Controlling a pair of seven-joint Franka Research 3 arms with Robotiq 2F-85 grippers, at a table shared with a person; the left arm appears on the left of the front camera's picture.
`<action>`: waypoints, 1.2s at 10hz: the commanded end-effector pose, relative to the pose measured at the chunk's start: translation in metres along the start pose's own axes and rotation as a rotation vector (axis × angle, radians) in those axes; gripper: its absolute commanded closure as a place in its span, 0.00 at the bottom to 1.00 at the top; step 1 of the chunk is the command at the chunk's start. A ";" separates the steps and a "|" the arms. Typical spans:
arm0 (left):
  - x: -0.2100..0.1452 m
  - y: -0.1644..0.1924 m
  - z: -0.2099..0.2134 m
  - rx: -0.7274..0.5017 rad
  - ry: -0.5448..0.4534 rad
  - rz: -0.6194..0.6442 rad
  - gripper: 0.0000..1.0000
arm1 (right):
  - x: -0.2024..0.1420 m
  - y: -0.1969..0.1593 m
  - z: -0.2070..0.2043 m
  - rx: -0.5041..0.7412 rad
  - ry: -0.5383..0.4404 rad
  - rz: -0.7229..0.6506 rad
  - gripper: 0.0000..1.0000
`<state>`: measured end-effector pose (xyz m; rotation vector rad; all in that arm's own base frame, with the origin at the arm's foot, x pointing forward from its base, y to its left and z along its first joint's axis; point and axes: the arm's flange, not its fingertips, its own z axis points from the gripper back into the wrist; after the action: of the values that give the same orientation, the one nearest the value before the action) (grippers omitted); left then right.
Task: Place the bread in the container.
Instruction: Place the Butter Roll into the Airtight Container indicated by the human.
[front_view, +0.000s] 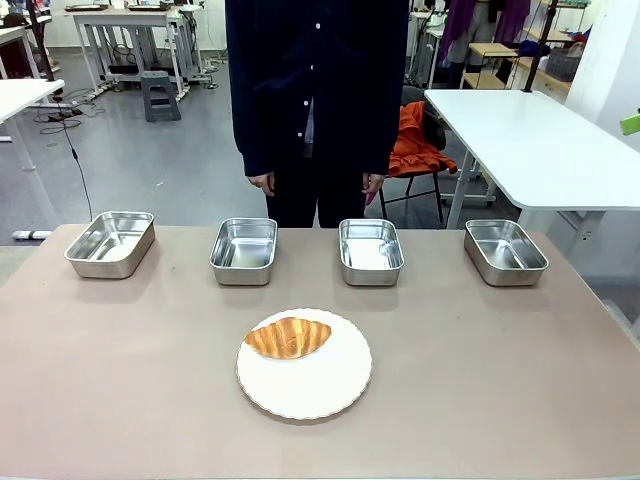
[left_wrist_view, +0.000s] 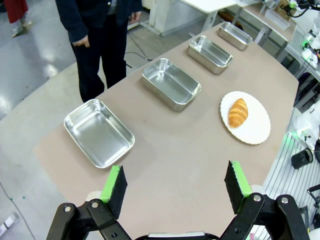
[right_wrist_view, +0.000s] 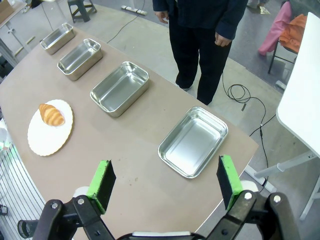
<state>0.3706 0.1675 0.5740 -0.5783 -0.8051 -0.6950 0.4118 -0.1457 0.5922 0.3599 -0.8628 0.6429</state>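
The bread (front_view: 288, 337) lies on the white plate (front_view: 310, 390) at 6 o'clock, easy to grab, empty pans (front_view: 244, 249) wait at 12 o'clock, and the left gripper (left_wrist_view: 175, 180) and right gripper (right_wrist_view: 165, 177) are spread wide, holding nothing.

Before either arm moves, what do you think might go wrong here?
The croissant lies near the plate's far rim, so a grasp might push the plate or crush the crust. The four pans look alike, so the wrong one may get chosen. The person stands close behind the middle pans.
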 end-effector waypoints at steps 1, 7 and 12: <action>-0.001 0.000 0.002 -0.004 -0.004 -0.015 0.00 | 0.001 -0.001 0.000 0.002 -0.006 0.005 0.00; -0.001 0.000 0.002 -0.004 -0.004 -0.015 0.00 | 0.001 -0.001 0.000 0.002 -0.006 0.005 0.00; -0.001 0.000 0.002 -0.004 -0.004 -0.015 0.00 | 0.001 -0.001 0.000 0.002 -0.006 0.005 0.00</action>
<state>0.3706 0.1675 0.5740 -0.5783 -0.8051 -0.6950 0.4118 -0.1457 0.5922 0.3599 -0.8628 0.6429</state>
